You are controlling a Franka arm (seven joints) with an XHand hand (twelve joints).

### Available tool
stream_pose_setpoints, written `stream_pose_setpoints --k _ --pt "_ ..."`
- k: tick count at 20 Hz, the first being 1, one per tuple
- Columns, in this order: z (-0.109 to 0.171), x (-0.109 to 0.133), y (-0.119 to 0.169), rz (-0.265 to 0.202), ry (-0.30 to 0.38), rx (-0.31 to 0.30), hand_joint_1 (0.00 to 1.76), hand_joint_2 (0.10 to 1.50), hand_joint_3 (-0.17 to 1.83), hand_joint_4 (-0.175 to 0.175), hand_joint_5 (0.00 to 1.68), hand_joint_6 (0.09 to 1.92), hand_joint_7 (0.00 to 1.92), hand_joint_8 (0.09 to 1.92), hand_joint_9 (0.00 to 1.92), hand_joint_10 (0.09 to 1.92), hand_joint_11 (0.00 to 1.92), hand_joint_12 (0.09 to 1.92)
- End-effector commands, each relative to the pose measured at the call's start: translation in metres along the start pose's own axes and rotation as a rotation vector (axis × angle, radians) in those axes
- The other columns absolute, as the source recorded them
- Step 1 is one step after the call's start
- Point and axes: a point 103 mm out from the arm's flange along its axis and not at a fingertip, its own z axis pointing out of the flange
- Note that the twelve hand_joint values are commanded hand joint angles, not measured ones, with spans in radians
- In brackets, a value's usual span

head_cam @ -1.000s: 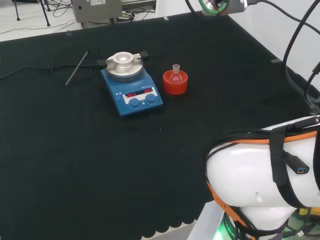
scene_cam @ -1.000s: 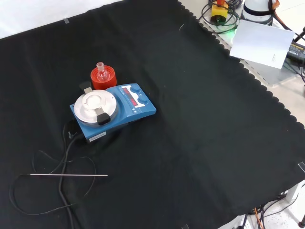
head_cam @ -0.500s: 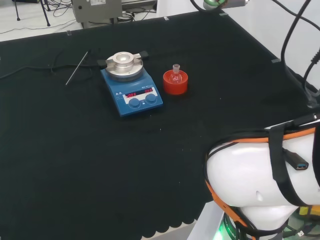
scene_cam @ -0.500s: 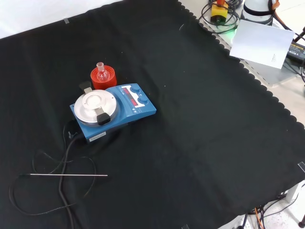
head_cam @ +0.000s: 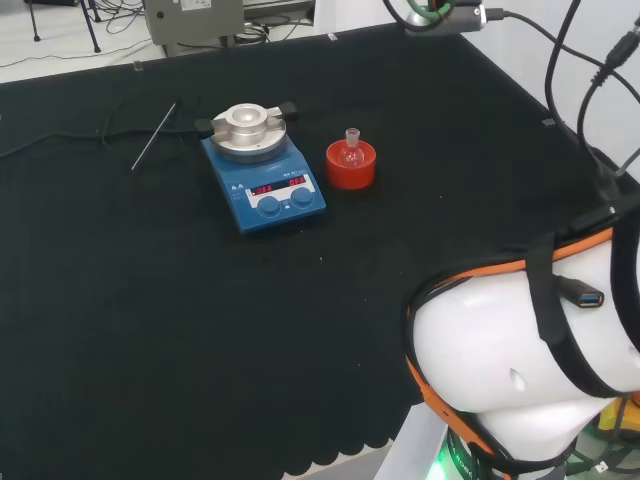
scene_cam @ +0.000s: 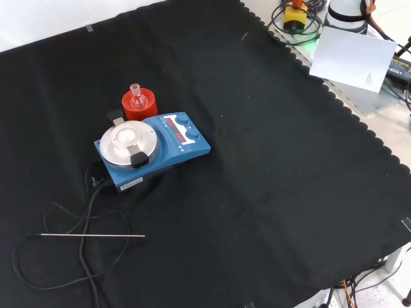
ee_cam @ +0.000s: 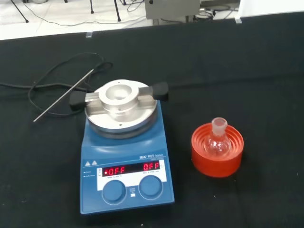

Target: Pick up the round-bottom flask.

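Round-bottom flask [ee_cam: 218, 141] of clear glass sits upright, neck up, in a red ribbed stand [ee_cam: 217, 151] on the black-clothed bench [scene_cam: 276, 192]; in the wrist view the stand is beside the blue stirrer plate [ee_cam: 125, 161] and apart from it; in the front view the stand is just behind the plate, near touching. The plate carries a round metal top [ee_cam: 120, 107] with a black clamp piece at each side; two knobs and red displays face the wrist camera. Beyond the plate, a thin metal rod [ee_cam: 64, 95] lies flat on the cloth among loops of black cable [scene_cam: 77, 237]. State of the robot hand: cannot tell.
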Motion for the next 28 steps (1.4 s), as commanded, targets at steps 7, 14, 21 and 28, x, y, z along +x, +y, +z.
stream_pose_setpoints --k 7,14,21,28 --pt "0.058 -0.088 0.047 0.033 0.105 0.001 0.14 1.22 0.29 0.011 0.28 0.09 0.16 0.47 0.2 0.58 0.0 1.15" --pt "0.091 -0.108 0.087 0.038 0.147 0.028 0.17 1.22 0.28 0.006 0.3 0.09 0.17 0.48 0.21 0.58 0.0 1.16" --pt "0.117 -0.113 0.12 0.053 0.156 0.047 0.2 1.21 0.28 0.001 0.31 0.09 0.17 0.48 0.21 0.58 0.0 1.17" --pt "0.141 -0.105 0.144 0.064 0.15 0.067 0.22 1.21 0.27 -0.002 0.31 0.09 0.18 0.48 0.21 0.58 0.0 1.16"
